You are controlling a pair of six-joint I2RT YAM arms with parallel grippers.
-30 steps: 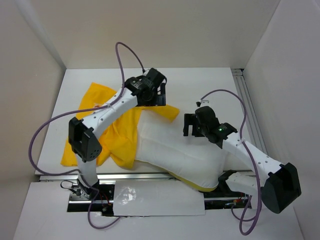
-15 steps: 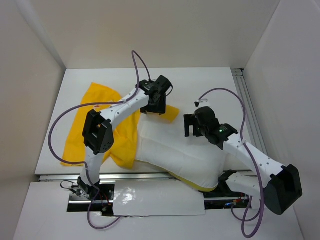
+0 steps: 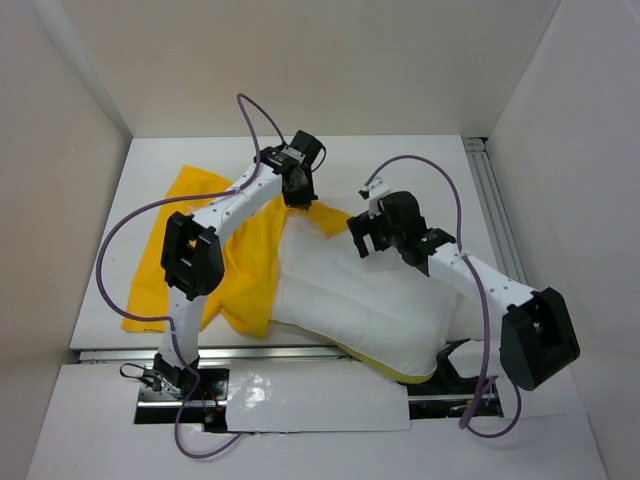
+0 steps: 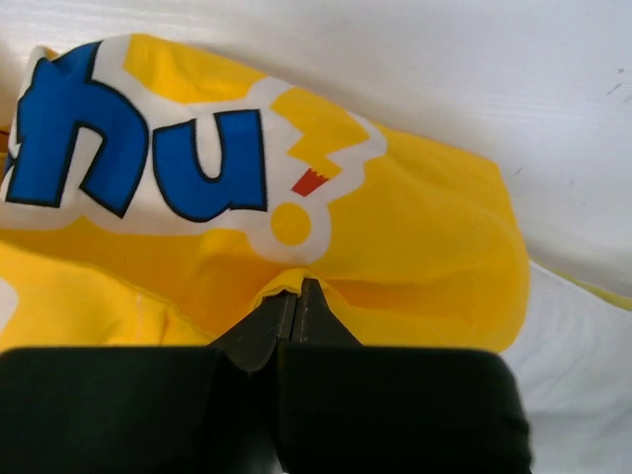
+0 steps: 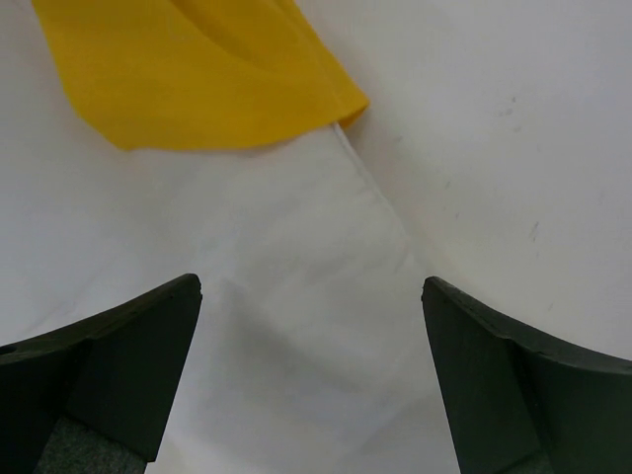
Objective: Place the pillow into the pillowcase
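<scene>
Pillow (image 3: pixel 360 300), the large puffy white rectangular cushion, lies in the middle of the table with its near end over the front rail. Its left edge rests on top of the pillowcase (image 3: pixel 250 290), the bright yellow fabric sack with blue cartoon lettering, which is spread flat and rumpled to the left. None of the pillow is inside yet. One yellow flap reaches over the pillow's far edge.

That flap is where things have changed. A second ago the left gripper (image 3: pixel 297 195) hung wide apart above it. Now its black fingers (image 4: pixel 299 286) are pinched together on a small ridge of the yellow cloth, just below the lettering in the wrist view. My reading is that the grip on the opening's edge is freshly made, so lifting it to form a mouth is likely next.

The right gripper (image 3: pixel 362 238) has moved left and farther out, towards the pillow's far corner. Its jaws are spread wide and hold nothing, hovering over white fabric just near the flap's tip.

Everything sits on a matte white tabletop (image 3: pixel 420 170) that is enclosed by plain white walls (image 3: pixel 330 60). An aluminium rail (image 3: pixel 300 352) runs along the near edge.
</scene>
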